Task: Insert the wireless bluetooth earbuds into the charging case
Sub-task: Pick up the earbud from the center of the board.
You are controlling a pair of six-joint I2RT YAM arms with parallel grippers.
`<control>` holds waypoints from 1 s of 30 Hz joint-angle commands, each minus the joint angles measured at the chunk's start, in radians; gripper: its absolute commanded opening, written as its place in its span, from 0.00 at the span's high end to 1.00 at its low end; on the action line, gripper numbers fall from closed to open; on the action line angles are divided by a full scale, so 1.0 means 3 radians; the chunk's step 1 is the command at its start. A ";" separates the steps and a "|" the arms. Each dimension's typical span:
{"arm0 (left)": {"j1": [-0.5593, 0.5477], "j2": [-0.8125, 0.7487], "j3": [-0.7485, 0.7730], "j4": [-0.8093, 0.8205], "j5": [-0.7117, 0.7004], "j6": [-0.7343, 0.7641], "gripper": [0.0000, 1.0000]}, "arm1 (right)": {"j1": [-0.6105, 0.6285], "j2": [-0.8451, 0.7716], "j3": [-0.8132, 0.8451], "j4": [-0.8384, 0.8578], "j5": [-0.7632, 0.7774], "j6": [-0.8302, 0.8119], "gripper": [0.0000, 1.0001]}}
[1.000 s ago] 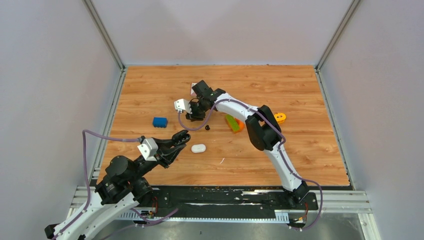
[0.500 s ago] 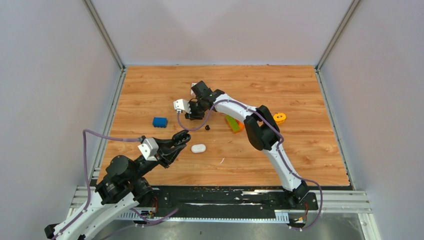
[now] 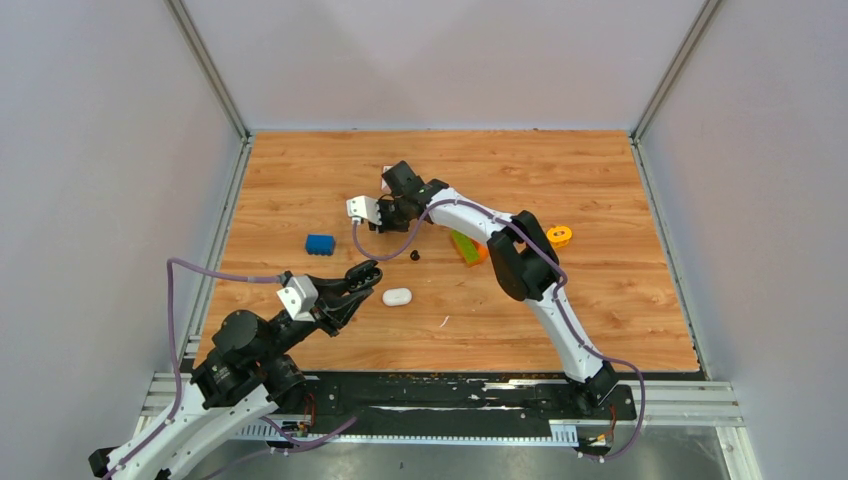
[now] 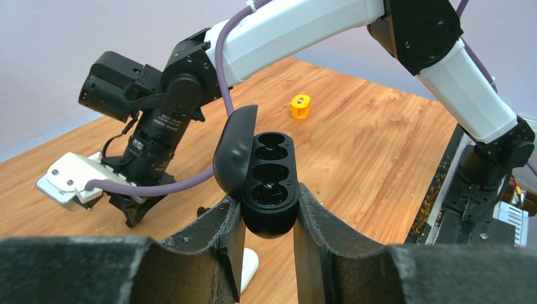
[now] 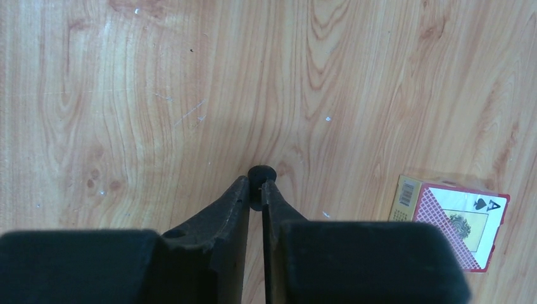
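My left gripper is shut on a black charging case and holds it above the table, lid open, its two wells facing the camera. It also shows in the top view. My right gripper is closing on a tiny black earbud at its fingertips, just above the wood. In the top view the right gripper is at the table's middle left. Another black earbud lies on the table. A closed white case lies to the right of my left gripper. No white earbuds are in view.
A blue block lies at the left. An orange-and-green toy and a small orange piece lie under and right of the right arm. A playing-card box lies near the right gripper.
My right gripper has shifted slightly back and is closing on the black earbud. The left arm with the black case has not moved.
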 commanded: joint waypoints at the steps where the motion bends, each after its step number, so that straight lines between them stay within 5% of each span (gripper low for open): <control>1: 0.0020 0.0036 -0.0001 0.0108 0.0042 0.0029 1.00 | 0.0016 0.0064 0.0080 0.0112 0.0080 0.0015 0.89; 12: 0.0020 0.0179 0.0002 0.0126 0.0240 0.0034 1.00 | -0.0279 -0.0520 -0.0048 -0.0071 0.0060 0.0164 0.95; 20: 0.0020 0.0407 -0.0008 0.0198 0.0572 0.0047 1.00 | -0.0653 -0.1483 -0.0615 -0.0613 -0.0505 0.0365 0.95; 30: 0.0020 0.0541 -0.0053 0.0303 0.0868 0.0048 1.00 | -0.0583 -0.3168 -0.1613 -0.1075 -0.1454 0.0880 0.94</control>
